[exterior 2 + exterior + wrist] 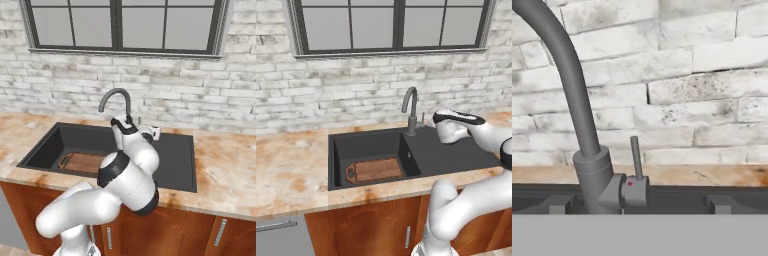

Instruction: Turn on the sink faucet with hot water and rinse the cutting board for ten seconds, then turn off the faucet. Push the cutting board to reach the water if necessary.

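The hand (442, 131) was positioned above the ribbed drainboard of the sink (456, 155), just right of the faucet (411, 112) and level with its base. From the hand view, the faucet lever (635, 157) was seen directly ahead, standing upright with its long axis vertical, on the right side of the faucet body. No water was visible at the spout, so the faucet was judged to be off. The opening of the hand could not be determined from the pictures; nothing was seen held in it. The cutting board (376, 170) lay flat on the basin floor, against the near wall, with its long axis parallel to the front edge of the surface (291, 170) and its looped handle toward the left. The board was well apart from the hand.
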### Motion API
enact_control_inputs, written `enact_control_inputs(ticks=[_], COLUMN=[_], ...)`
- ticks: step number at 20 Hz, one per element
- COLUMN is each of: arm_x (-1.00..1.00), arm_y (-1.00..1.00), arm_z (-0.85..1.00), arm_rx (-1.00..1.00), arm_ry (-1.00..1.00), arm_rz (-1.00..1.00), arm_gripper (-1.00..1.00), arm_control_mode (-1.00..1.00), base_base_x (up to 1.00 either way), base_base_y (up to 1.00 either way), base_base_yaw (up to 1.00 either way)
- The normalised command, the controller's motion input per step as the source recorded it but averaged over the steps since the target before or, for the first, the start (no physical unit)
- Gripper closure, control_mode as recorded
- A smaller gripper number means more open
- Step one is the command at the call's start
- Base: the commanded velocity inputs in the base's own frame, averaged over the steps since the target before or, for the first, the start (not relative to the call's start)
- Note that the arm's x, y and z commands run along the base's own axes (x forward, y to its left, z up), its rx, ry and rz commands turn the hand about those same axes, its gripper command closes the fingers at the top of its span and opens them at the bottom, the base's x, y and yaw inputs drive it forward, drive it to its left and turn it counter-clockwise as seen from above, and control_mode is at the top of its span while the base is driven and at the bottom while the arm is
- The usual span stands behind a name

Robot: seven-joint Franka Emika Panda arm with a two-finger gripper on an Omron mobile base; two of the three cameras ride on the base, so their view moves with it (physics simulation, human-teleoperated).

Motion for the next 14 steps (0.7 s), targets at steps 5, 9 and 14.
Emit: enact_control_inputs(ticks=[5, 9, 14], arm_x=[0.22, 0.26, 0.29], arm_y=[0.00, 0.00, 0.00], arm_z=[-0.01, 0.00, 0.00], arm_rx=[0.00, 0.00, 0.00], arm_ry=[0.00, 0.00, 0.00], arm_rz=[0.00, 0.00, 0.00], arm_gripper=[-1.00, -1.00, -1.00], arm_control_mode=[-1.00, -1.00, -1.00], base_base_x=[0.00, 0.00, 0.00], base_base_y=[0.00, 0.00, 0.00], base_base_yaw=[0.00, 0.00, 0.00])
